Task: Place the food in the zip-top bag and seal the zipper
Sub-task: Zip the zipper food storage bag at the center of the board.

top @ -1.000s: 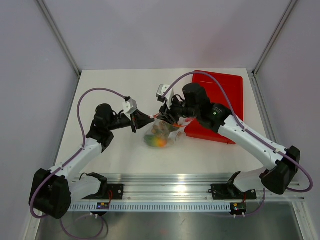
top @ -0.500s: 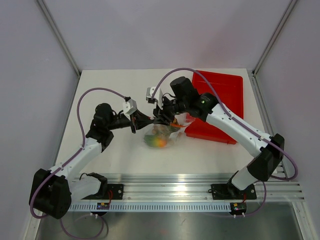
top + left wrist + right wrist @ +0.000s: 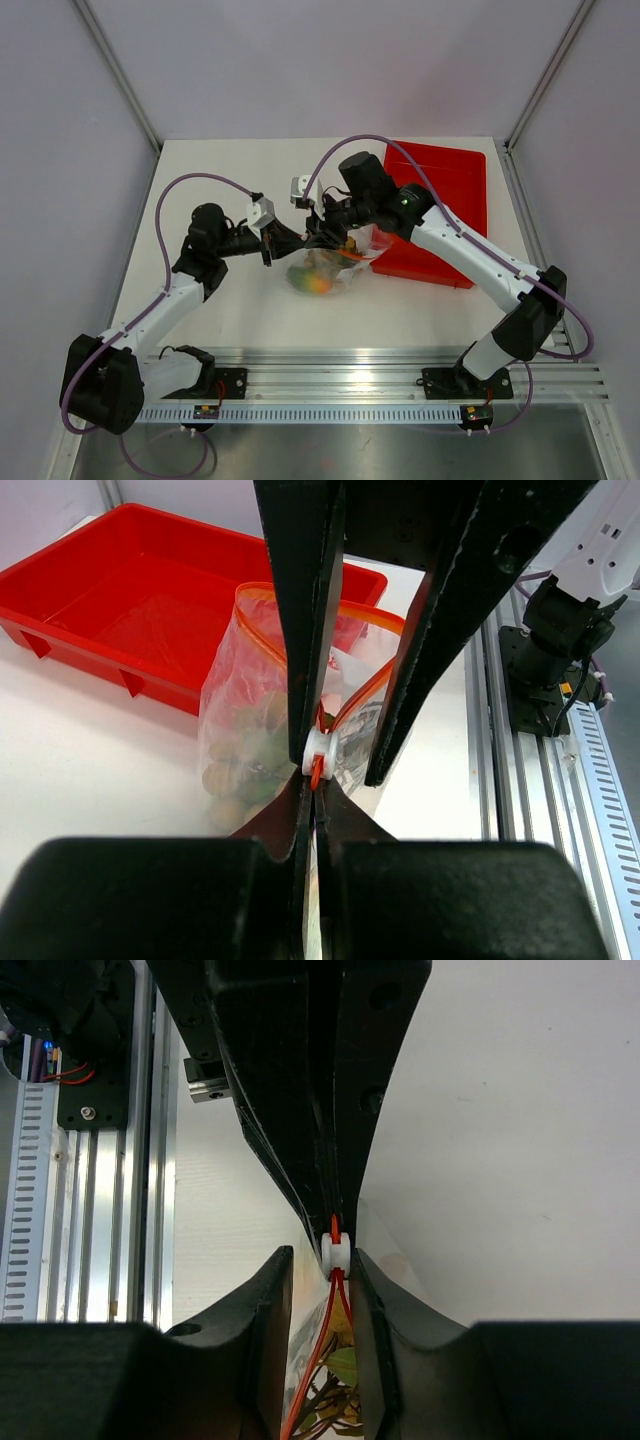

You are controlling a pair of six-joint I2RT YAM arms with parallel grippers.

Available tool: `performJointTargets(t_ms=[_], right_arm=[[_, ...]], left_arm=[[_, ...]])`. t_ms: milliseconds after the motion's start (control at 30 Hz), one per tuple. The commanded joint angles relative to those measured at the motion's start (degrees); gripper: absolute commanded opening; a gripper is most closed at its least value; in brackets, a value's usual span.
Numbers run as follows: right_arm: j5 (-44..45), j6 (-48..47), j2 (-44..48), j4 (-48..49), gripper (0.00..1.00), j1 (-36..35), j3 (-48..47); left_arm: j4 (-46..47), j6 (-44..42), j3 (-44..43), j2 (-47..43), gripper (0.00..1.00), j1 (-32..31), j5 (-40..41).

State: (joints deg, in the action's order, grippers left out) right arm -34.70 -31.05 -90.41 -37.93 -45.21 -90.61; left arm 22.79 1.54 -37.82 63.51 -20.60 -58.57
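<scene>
The clear zip-top bag (image 3: 338,266) stands mid-table with the food inside: an orange-green mango (image 3: 316,284), tan balls (image 3: 226,780) and something green (image 3: 266,748). Its orange zipper (image 3: 357,693) gapes open along the mouth. My left gripper (image 3: 291,241) (image 3: 312,786) is shut on the bag's left end, just below the white slider (image 3: 317,751) (image 3: 337,1251). My right gripper (image 3: 318,234) (image 3: 320,1265) reaches in from the opposite side. Its jaws straddle the slider: one pad touches it, the other stands a little off.
A red tray (image 3: 442,188) (image 3: 130,610) lies right behind the bag, under my right forearm. The aluminium rail (image 3: 350,362) with both arm bases runs along the near edge. Enclosure walls stand on both sides and at the back.
My right gripper shifted slightly beside the left gripper at the slider end, and its jaws narrowed a little. The left arm stayed put.
</scene>
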Motion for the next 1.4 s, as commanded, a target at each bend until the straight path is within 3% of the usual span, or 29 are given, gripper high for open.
performJointTargets(t_ms=[0, 100, 333, 467, 667, 800, 900, 1100, 1367], right_arm=[[-3.6, -0.7, -0.2, -0.5, 0.35, -0.1, -2.9], [-3.0, -0.6, 0.1, -0.4, 0.34, -0.1, -2.9], [-1.8, -0.2, 0.2, -0.7, 0.14, 0.0, -2.9], [-2.4, 0.4, 1.0, -0.4, 0.13, -0.1, -2.9], [-1.6, 0.6, 2.4, 0.1, 0.00, 0.0, -2.2], [0.2, 1.7, 4.0, 1.1, 0.00, 0.3, 0.3], [-2.0, 4.2, 5.0, 2.4, 0.00, 1.8, 1.8], [-1.2, 5.0, 7.2, 3.3, 0.00, 3.2, 5.6], [2.3, 7.2, 14.2, 5.2, 0.00, 6.0, 14.6]], left_arm=[[1.8, -1.2, -2.7, 0.3, 0.00, 0.5, -1.1], [1.8, -1.2, -2.7, 0.4, 0.00, 0.6, -1.1], [1.6, -1.2, -2.7, 0.4, 0.00, 0.6, -1.6], [1.3, -1.2, -2.6, 0.4, 0.00, 0.6, -1.6], [0.3, -2.6, -3.0, 0.3, 0.00, 0.6, -1.6], [-0.1, -2.6, -3.2, -0.5, 0.00, 1.4, -2.3], [5.8, 1.8, -1.4, -1.3, 0.00, 3.4, -4.3], [4.1, 1.4, -1.8, -2.1, 0.00, 6.0, -4.7], [5.8, 3.7, -1.8, -3.8, 0.00, 10.7, 3.5]])
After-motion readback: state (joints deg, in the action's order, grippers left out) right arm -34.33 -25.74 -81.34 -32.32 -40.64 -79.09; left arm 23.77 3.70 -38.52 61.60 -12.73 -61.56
